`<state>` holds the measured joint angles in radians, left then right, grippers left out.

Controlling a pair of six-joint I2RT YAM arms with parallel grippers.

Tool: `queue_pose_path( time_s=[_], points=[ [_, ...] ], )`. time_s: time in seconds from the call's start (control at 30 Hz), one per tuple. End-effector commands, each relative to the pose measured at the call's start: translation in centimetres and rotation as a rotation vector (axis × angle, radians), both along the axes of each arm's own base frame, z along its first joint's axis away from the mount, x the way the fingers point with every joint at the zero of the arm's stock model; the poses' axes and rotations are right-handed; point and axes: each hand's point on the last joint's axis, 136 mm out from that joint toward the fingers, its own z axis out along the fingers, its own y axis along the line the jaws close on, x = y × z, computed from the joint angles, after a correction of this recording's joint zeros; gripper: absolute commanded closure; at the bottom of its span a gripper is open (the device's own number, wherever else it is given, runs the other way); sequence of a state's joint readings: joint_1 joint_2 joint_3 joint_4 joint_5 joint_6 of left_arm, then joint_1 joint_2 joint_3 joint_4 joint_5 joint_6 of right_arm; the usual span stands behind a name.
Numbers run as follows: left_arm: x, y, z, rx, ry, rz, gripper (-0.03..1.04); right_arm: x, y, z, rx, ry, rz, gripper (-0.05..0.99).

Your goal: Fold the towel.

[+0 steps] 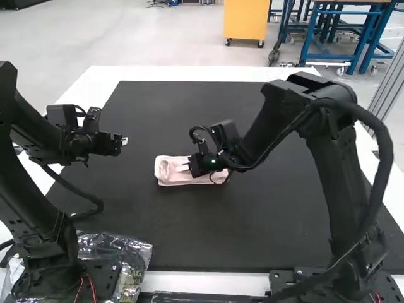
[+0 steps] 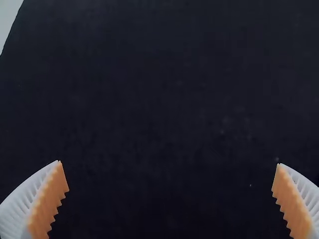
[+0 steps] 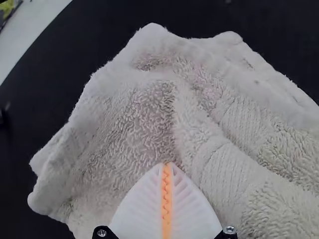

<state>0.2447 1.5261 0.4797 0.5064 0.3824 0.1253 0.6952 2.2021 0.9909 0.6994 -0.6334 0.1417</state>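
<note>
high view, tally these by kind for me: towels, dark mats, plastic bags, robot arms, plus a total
towel: 1
dark mat: 1
plastic bag: 1
robot arms: 2
total: 5

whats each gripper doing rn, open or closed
Left gripper: open, nothing between its fingers, above the mat.
Right gripper: closed, tips at the towel; can't tell if it pinches any.
</note>
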Motion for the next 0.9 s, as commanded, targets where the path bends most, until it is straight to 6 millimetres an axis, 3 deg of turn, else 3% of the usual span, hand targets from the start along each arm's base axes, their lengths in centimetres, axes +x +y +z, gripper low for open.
queue_pose_path(
  time_s=[0.0, 0.17, 0.27, 0.4, 0.53, 0.73, 0.8, 0.87],
  points=[
    [0.1, 0.1, 0.0, -0.008, -0.004, 0.004, 0.04, -0.3, 0.0, -0.8, 0.007, 0.006, 0.026, 0.96],
    [0.3, 0.1, 0.4, -0.01, -0.016, 0.005, 0.04, -0.7, -0.2, -2.5, -0.007, 0.022, 0.03, 0.96],
    [0.9, 0.2, 1.4, -0.026, -0.039, 0.015, 0.04, 0.1, -0.3, -1.1, 0.016, 0.023, 0.008, 0.96],
    [2.0, -0.5, 3.9, -0.052, -0.088, 0.013, 0.04, 2.9, -1.1, 4.7, 0.094, -0.032, -0.051, 0.96],
    [3.2, -2.2, 7.7, -0.075, -0.147, -0.02, 0.04, 5.3, -2.8, 12.0, 0.16, -0.091, -0.114, 0.96],
    [3.8, -5.5, 14.6, -0.113, -0.237, -0.079, 0.04, 6.3, -6.9, 23.6, 0.26, -0.214, -0.198, 0.95],
    [3.6, -6.5, 16.9, -0.113, -0.272, -0.092, 0.04, 5.9, -8.7, 26.8, 0.281, -0.253, -0.228, 0.8],
    [2.9, -7.5, 19.2, -0.118, -0.312, -0.111, 0.04, 5.4, -10.7, 29.9, 0.3, -0.3, -0.269, 0.54]
  ],
)
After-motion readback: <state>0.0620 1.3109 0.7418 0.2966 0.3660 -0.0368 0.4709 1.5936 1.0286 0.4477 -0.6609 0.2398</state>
